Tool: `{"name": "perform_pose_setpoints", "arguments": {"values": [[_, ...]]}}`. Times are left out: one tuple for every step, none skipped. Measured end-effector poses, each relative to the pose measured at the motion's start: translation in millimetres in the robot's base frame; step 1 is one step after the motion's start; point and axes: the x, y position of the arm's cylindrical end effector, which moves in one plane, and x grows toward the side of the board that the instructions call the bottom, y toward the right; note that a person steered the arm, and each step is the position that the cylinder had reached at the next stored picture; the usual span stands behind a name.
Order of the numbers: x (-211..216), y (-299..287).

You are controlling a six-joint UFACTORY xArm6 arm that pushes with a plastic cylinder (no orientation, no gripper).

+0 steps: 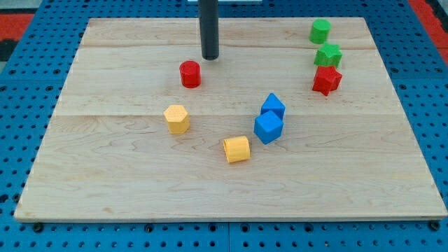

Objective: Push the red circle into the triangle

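The red circle (190, 73) is a short red cylinder standing left of the board's middle, toward the view's top. My tip (210, 57) rests on the board just above and to the right of it, a small gap apart. Two blue blocks touch each other right of centre. The upper blue block (274, 106) has a peaked top and looks like the triangle. The lower blue block (268, 127) looks like a cube. They lie below and to the right of the red circle.
A yellow hexagon (176, 118) lies below the red circle. A yellow block (236, 149) lies at bottom centre. At the top right a green block (320, 31), a green star (327, 55) and a red star (327, 80) form a column. The wooden board (105, 189) lies on a blue pegboard.
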Motion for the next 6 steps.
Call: {"name": "perform_pose_setpoints", "arguments": {"values": [[47,-69],[73,-10],[70,59],[47,80],[95,104],[122,116]]}}
